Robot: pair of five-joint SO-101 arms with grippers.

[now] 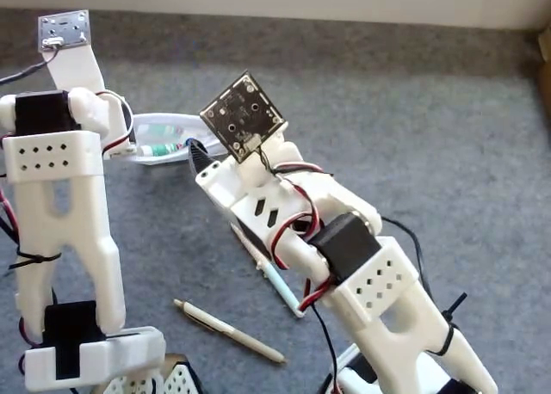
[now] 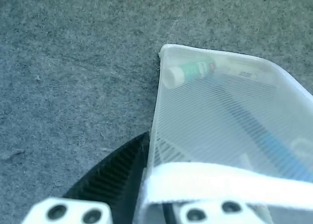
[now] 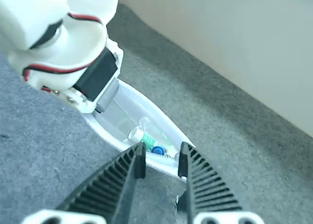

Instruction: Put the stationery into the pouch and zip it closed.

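A translucent white pouch (image 1: 160, 121) is held up above the grey felt, left of centre, with a green-and-white tube (image 1: 164, 150) inside it. My left gripper (image 1: 129, 150) is shut on the pouch's end, and its black finger (image 2: 117, 170) lies beside the mesh wall (image 2: 220, 116), through which the tube (image 2: 188, 71) shows. My right gripper (image 3: 161, 158) is open at the pouch's rim (image 3: 146, 104), with the tube (image 3: 139, 134) and a blue cap (image 3: 157, 149) just beyond its fingertips. A beige pen (image 1: 228, 329) and a pale blue pen (image 1: 277, 280) lie on the felt near the front.
The right arm's body (image 1: 344, 256) stretches over the table's middle and covers part of the pale blue pen. A pale wall (image 3: 234, 48) runs along the far edge. Bare felt (image 1: 448, 136) spreads to the right.
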